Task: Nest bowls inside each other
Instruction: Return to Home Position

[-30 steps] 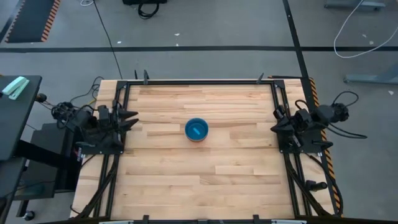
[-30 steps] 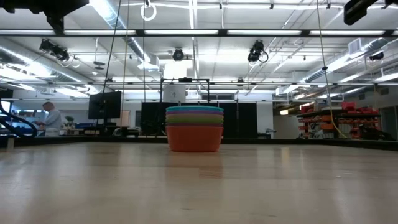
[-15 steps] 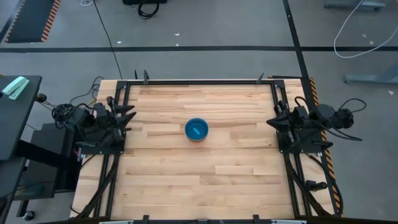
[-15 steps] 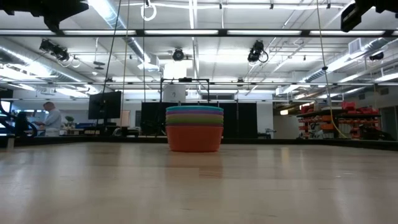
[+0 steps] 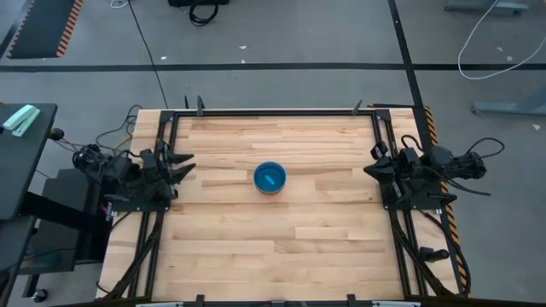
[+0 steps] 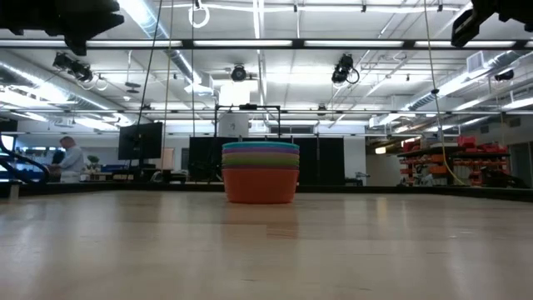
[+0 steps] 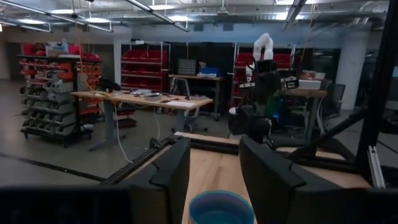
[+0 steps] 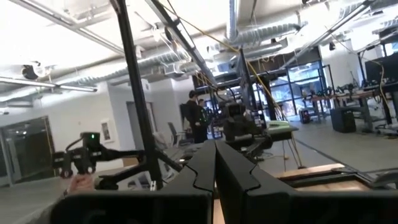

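Observation:
The bowls stand nested in one stack (image 5: 270, 178) at the middle of the table, resting on the orange bottom bowl (image 6: 260, 187), with the blue bowl (image 6: 260, 147) on top. Green and other coloured rims show between them. My left gripper (image 5: 181, 163) hovers open at the table's left edge and points at the stack (image 7: 221, 208), well short of it. My right gripper (image 5: 370, 169) is at the right edge, shut, its fingers (image 8: 215, 180) closed together and holding nothing.
Bare wooden tabletop (image 5: 281, 247) lies all around the stack. A black frame rail (image 5: 273, 112) runs along the far edge, and the arm bases sit at the left and right edges. People stand in the room far beyond the table (image 6: 68, 158).
Both arms have shifted slightly at their places by the table's side edges. The stack of bowls has not moved.

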`<action>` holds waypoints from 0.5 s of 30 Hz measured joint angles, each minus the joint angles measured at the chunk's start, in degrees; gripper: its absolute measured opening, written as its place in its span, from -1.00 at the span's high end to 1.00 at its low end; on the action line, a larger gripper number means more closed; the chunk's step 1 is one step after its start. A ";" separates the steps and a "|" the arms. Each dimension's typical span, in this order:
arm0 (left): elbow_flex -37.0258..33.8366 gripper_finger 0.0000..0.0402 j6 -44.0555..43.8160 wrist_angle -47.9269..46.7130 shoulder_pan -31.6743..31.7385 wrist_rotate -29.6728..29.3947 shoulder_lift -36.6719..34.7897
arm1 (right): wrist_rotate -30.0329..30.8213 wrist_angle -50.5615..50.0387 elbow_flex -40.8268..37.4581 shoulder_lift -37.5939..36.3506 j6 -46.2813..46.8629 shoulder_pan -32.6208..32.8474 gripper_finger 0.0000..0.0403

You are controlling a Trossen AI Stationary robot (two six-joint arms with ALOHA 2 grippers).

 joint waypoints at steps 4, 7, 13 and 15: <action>-3.81 0.30 -0.24 3.38 0.00 0.00 0.00 | 0.00 3.11 -3.30 0.00 0.98 0.02 0.92; -5.66 0.30 0.08 6.45 0.00 -0.01 0.00 | -0.02 5.71 -5.53 0.00 1.04 0.02 0.92; -6.73 0.26 -1.20 6.15 0.00 -0.02 0.00 | 0.00 9.08 -8.84 0.00 1.97 0.02 0.92; -6.73 0.25 -1.79 5.59 0.00 -0.01 0.00 | 0.00 9.53 -9.83 0.00 2.68 0.02 0.92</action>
